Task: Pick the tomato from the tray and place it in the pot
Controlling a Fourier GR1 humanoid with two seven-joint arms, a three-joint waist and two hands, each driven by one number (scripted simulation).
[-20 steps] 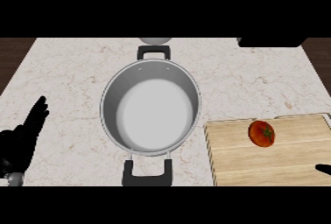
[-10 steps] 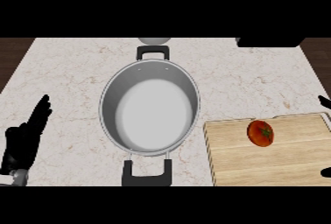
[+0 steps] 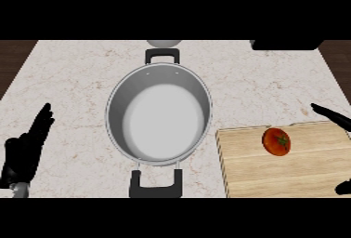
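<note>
Red tomato (image 3: 276, 142) lies on wooden tray (image 3: 302, 176), beside pot (image 3: 159, 114).

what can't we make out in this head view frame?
- Right hand: mostly cut off by the right edge; only dark tips show, so its pose is unclear.
- Tray: right and lower parts run out of view.
- Grey round object and dark object at the counter's far edge: cut off, unidentifiable.

text: none readable | labels: none | brands: none | numbers: none | signs: none
</note>
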